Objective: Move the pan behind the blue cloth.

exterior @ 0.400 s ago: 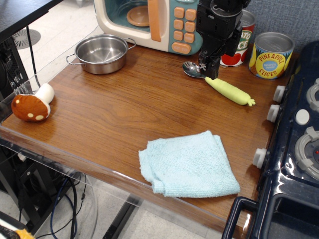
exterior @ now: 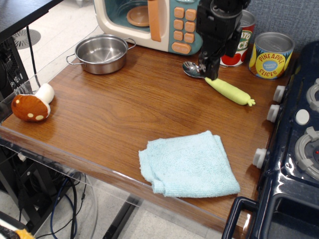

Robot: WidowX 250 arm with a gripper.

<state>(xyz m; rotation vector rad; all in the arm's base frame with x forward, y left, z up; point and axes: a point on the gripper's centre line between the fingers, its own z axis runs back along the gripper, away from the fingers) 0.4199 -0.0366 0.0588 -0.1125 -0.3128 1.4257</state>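
The blue cloth [exterior: 189, 165] is the nearest thing. It lies flat on the brown table [exterior: 124, 114], close to the near edge and a bit to the right. It is soft and fuzzy, and one corner is folded over. Just right of it is the dark blue toy stove [exterior: 294, 149] with its white knobs.

Far over on the left, by the near left corner, lies a toy mushroom [exterior: 32, 105] with a brown spotted cap and a white stem. It is well apart from the cloth.

The middle of the table is bare wood.

Farther back on the right is a spoon [exterior: 225, 85] with a shiny bowl and a yellow-green handle. It lies behind the cloth, with bare wood between them.

My pincer [exterior: 209, 69] hangs just over the shiny end of that spoon. My fingers point down and sit close together, and I hold nothing. I cannot tell if they touch the spoon.

The pan [exterior: 101, 53] is at the far left of the table, upright and empty. It sits just in front of the toy microwave [exterior: 149, 20]. It is well apart from the cloth and from my pincer.

At the far right, by the wall, stand a red can [exterior: 240, 45], partly hidden behind my arm, and a yellow pineapple can [exterior: 271, 55].

Since a moment ago, my pincer has gone up a tiny bit. The pan, the cloth and the spoon are where they were.
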